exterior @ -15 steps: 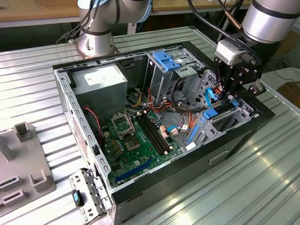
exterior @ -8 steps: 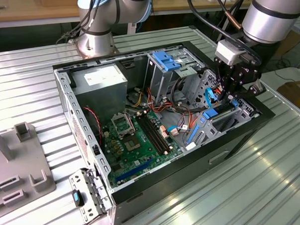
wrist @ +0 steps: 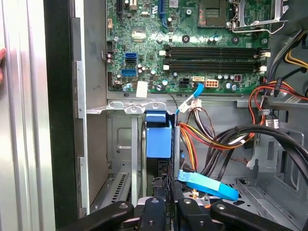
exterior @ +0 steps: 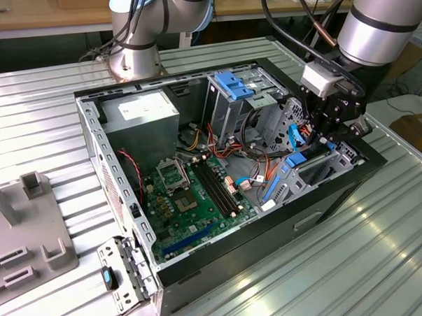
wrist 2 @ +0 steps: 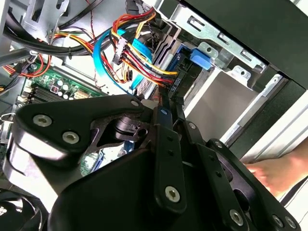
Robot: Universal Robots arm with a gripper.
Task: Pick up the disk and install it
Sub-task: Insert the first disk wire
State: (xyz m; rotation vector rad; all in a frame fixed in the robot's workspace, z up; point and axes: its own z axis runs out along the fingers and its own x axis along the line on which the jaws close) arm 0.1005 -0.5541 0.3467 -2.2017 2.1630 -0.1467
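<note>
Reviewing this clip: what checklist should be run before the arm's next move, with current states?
1. Gripper at the drive bay: ok.
2. Disk upright in the bay, in line with the gripper: ok.
3. Disk fully seated: cannot tell.
4. Blue cable away from the gripper: not ok, it lies close beside it.
5. Person's hand away from the case: not ok, it is beside the case wall.
</note>
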